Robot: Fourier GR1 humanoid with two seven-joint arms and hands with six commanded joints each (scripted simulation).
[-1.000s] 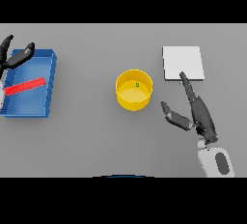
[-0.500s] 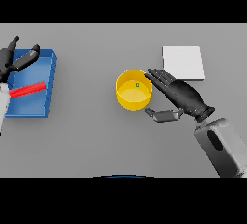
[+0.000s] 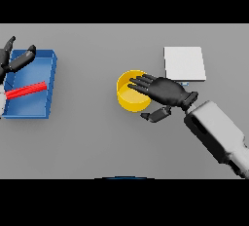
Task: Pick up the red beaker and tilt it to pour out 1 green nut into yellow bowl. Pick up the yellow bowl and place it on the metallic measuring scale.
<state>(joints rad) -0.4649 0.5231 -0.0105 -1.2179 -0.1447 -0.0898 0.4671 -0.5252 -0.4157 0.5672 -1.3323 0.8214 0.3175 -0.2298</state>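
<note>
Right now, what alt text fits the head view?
The right hand reaches over the yellow bowl, fingers extended above its rim. A metallic scale sits beyond it; the left hand hovers open over a blue tray holding a red beaker.

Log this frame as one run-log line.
phase: reaching for bowl | right hand: open, fingers over yellow bowl rim | left hand: open, over blue tray | scale: bare
</note>
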